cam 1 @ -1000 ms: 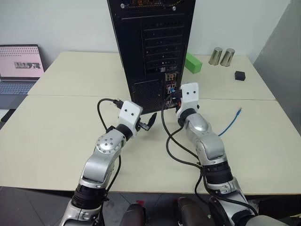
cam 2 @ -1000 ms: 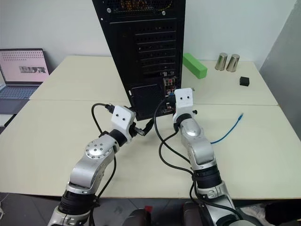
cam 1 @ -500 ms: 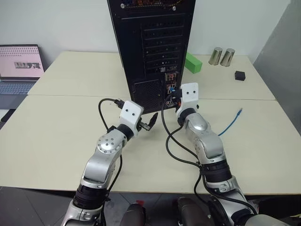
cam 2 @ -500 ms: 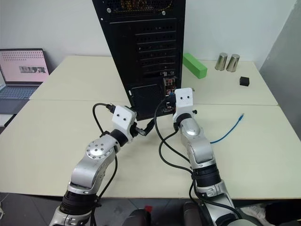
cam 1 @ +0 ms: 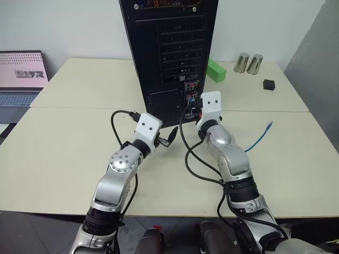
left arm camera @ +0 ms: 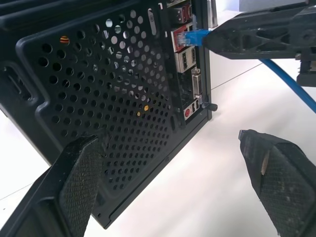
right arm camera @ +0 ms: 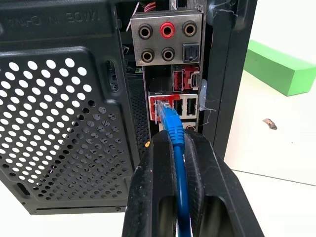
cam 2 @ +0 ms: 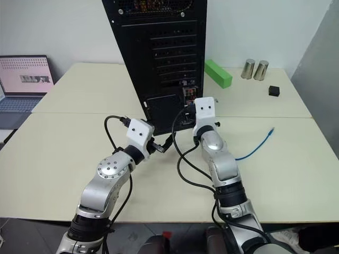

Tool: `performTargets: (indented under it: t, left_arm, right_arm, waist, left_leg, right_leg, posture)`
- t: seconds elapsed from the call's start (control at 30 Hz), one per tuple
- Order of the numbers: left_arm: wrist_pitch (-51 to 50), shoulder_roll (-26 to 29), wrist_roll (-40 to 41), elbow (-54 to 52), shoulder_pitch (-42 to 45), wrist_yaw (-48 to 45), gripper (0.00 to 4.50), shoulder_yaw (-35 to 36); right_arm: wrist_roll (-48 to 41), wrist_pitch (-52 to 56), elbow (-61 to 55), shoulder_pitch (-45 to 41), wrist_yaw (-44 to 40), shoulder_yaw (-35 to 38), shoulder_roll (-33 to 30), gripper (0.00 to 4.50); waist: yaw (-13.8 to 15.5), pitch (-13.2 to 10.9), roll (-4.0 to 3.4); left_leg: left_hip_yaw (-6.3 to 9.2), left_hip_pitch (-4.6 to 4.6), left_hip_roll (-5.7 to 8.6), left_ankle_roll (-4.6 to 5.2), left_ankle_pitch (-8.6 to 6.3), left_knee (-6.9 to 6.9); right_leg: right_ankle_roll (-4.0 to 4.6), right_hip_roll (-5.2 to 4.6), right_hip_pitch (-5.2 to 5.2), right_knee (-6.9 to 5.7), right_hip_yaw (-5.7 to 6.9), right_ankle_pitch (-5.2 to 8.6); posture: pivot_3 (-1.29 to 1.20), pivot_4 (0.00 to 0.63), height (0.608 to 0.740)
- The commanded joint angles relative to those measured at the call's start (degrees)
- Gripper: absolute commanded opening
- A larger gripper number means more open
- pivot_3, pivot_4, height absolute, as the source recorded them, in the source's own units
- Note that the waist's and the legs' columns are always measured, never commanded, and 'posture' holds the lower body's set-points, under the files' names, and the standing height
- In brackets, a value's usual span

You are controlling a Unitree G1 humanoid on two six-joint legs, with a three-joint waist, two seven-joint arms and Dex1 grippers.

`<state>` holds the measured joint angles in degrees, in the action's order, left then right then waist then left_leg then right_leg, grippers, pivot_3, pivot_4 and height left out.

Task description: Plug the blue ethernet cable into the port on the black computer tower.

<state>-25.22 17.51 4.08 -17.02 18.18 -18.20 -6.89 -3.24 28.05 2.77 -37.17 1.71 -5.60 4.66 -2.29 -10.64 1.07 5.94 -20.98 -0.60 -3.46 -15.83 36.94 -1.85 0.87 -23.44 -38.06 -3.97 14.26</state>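
With the right gripper (right arm camera: pixel 178 148) pinching the blue ethernet cable (right arm camera: pixel 173 123) just behind its plug at the port (right arm camera: pixel 160 104) on the black computer tower (cam 1: pixel 169 47), and the left gripper (left arm camera: pixel 173 173) spread wide beside it, we push straight in, level, until the plug seats.

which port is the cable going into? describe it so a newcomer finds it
Start at the black computer tower and find the narrow connector strip low on its rear, right of the perforated grille. Below the round audio jacks sits the port: the squarish socket with red trim, where the blue ethernet cable plug points.
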Motion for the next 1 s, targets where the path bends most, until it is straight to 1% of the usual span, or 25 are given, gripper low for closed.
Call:
performTargets:
  t: [0.03, 0.53, 0.77, 1.0]
  left_arm:
    - [1.71, -0.45, -0.31, -1.74, 0.85, -0.11, 4.48, 0.27]
    - [1.99, -0.49, -0.75, -2.05, 0.27, 0.37, 4.48, 0.42]
    - [2.00, -0.52, -0.86, -2.09, 0.34, 0.41, 4.48, 0.48]
    - [1.94, -0.57, -0.99, -2.28, 0.46, 0.42, 4.48, 0.31]
  right_arm:
    - [0.50, -0.88, -0.36, -3.26, 0.83, 0.59, 1.10, 0.00]
    - [0.49, -1.94, 3.25, -9.03, 0.80, -1.18, 4.91, 0.00]
    - [0.80, -2.70, 4.13, -9.63, 0.85, -2.76, 5.58, 0.00]
    - [3.23, -4.20, 4.09, -9.31, 1.13, -4.83, 5.27, 0.00]
  waist:
    - [-0.14, 0.00, 0.00]
    - [-2.52, -0.02, -0.03]
    - [-2.71, -0.02, -0.03]
    - [-2.82, -0.02, -0.04]
  left_leg:
    - [0.00, 0.00, 0.00, 0.00, 0.00, 0.00]
    - [-0.05, 0.03, -0.07, 0.01, 0.00, 0.00]
    - [-0.05, 0.03, -0.09, 0.01, 0.00, -0.02]
    - [-0.08, 0.03, -0.10, 0.01, 0.00, -0.04]
  right_leg:
    - [0.00, 0.00, 0.00, 0.00, 0.00, 0.00]
    - [0.03, 0.07, -0.07, -0.09, -0.04, -0.06]
    - [0.03, 0.09, -0.09, -0.09, -0.06, -0.06]
    - [0.03, 0.10, -0.12, -0.10, -0.07, -0.06]
  posture:
    - [0.00, 0.150, 0.740]
    - [0.00, 0.150, 0.740]
    - [0.00, 0.150, 0.740]
    - [0.00, 0.150, 0.740]
